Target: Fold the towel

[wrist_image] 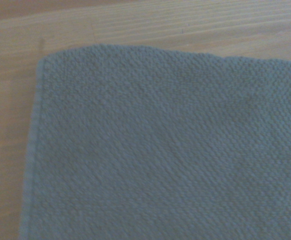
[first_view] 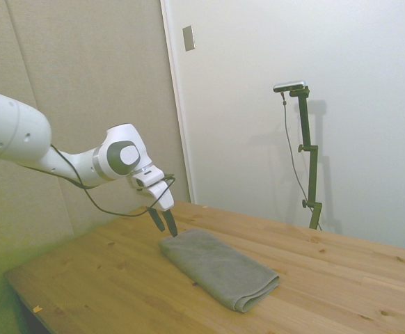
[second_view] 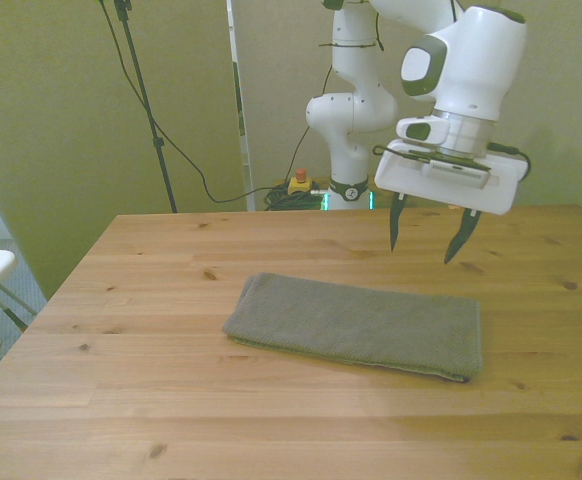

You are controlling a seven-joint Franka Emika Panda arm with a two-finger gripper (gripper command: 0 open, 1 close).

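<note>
Lying flat on the wooden table [second_view: 121,400] is the towel [second_view: 356,325], a soft grey-brown cloth folded into a long thick strip with rounded edges. In the front view it sits near the middle of the table and runs from side to side, with its end on the front view's right a little closer to the camera. In the side view the towel [first_view: 220,268] stretches away from the arm, and you can see the layers at its thick rolled end. Close up, the wrist view shows one corner of the towel [wrist_image: 160,150] with its bumpy weave and a stitched edge, and bare wood beside it. Just above the towel hangs the gripper [second_view: 429,232], not touching the cloth. Its two dark fingers [second_view: 396,225] point down and are spread wide apart, with nothing between them. In the front view it hovers over the far edge of the towel, near the end on the front view's right. In the side view the gripper [first_view: 163,223] hangs right over the towel end closest to the arm. Behind the gripper the white arm [first_view: 84,163] reaches out over the table, with a black cable looping under it
</note>
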